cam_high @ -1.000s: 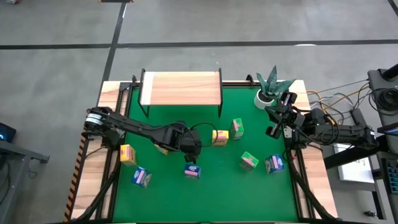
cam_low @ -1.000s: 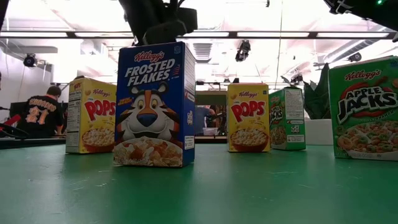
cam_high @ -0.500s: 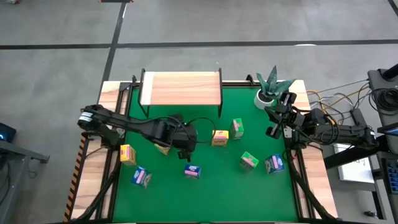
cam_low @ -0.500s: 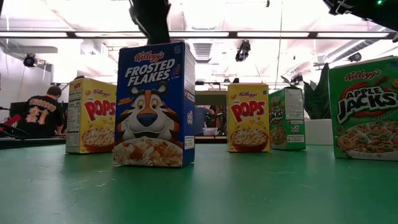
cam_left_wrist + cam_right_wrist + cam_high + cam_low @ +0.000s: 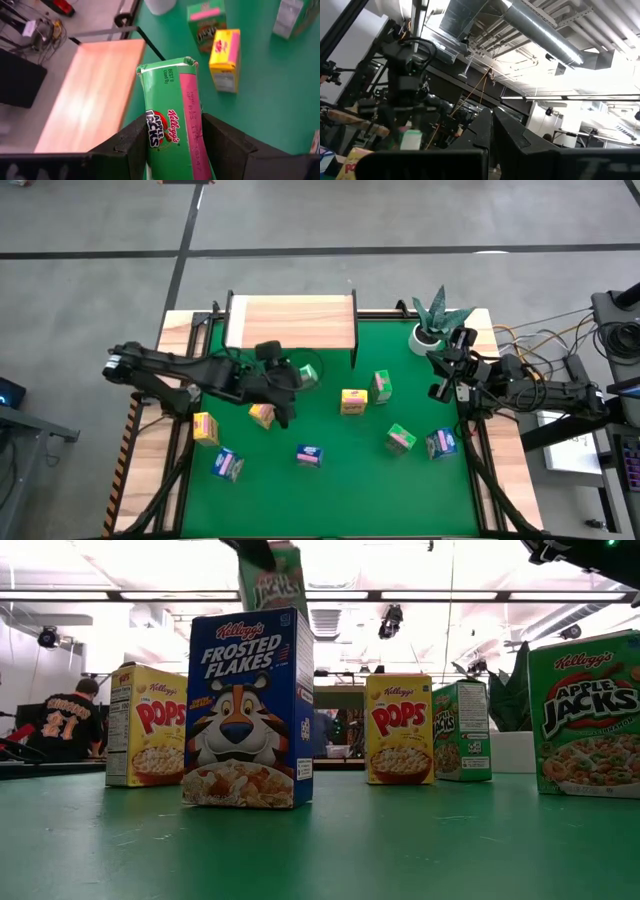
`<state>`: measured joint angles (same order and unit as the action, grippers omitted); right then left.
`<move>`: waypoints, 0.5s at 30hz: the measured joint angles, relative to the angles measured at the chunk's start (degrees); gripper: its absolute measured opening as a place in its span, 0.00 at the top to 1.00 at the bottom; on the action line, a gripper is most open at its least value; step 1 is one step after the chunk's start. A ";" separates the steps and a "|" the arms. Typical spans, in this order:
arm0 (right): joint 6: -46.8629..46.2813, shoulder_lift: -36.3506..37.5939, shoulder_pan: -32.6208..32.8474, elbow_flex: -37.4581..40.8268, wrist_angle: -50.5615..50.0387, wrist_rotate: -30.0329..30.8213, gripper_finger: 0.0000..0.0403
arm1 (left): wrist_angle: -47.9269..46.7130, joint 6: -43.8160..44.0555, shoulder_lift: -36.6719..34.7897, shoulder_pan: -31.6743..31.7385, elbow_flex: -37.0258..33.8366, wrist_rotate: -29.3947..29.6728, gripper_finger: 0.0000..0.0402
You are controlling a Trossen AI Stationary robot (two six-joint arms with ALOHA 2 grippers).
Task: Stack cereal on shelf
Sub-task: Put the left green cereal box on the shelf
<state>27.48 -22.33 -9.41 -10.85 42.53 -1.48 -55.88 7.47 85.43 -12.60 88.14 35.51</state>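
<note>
Two dark fingers (image 5: 227,150) of the left gripper (image 5: 290,385) are closed on a green Apple Jacks box (image 5: 175,120), which is held clear of the green mat (image 5: 400,490) — in the low view it is seen raised above the blue Frosted Flakes box (image 5: 248,705). The held box is carried just in front of the shelf (image 5: 291,322), near its front edge; the pale plank top is seen beside it in the left wrist view.

On the mat, standing boxes are spread out: a yellow box (image 5: 262,415) just beside the left gripper, another yellow box (image 5: 353,401) and a green box (image 5: 382,385) near the middle, and a further green one (image 5: 401,439) to the right.

The right gripper (image 5: 447,370) is held at the right edge of the mat, beside a small potted plant (image 5: 436,318) — its fingers are pressed together, with nothing between them.
</note>
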 joint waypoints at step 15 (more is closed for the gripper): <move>-1.52 0.00 0.01 0.00 0.07 -0.02 0.98 | 0.00 -1.54 -7.91 4.16 -0.04 0.15 0.61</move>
<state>25.96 -22.33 -9.40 -10.85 42.60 -1.50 -55.88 5.93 77.52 -8.44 88.09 35.66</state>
